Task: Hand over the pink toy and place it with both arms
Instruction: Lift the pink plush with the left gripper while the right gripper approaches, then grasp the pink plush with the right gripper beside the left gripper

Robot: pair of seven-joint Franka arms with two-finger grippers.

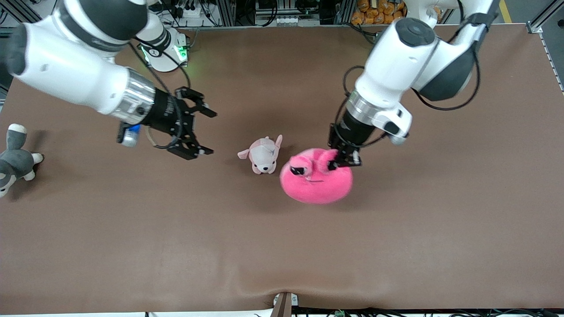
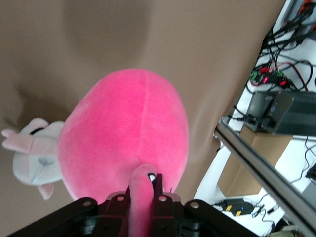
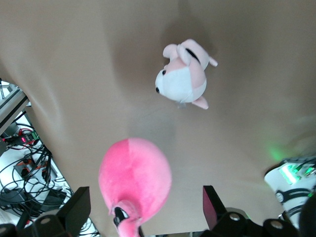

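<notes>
We start from the pink toy (image 1: 316, 181), which hangs over the middle of the table (image 1: 282, 246) from the left gripper (image 1: 344, 160); the left wrist view shows those jaws pinched together on one small ear, with the round body (image 2: 126, 145) dangling below. (We judge it lifted, not resting, from the way it hangs off the ear.) The toy is nearly round, so it has no long axis to speak of.

What the handover turns on is this: in the front view the right gripper (image 1: 192, 124) sits at about ten o'clock from the toy, well apart from it, fingers spread wide and aimed toward it. The right wrist view has the toy (image 3: 134, 185) between its own open fingers (image 3: 211, 206), still some way off.

Between the two, at nine o'clock from the toy and just beside it, the pale pink-and-white puppy (image 1: 263, 155) lies on the table. A grey-and-white plush (image 1: 14, 159) lies at the right arm's end.

We see no container on the table.
</notes>
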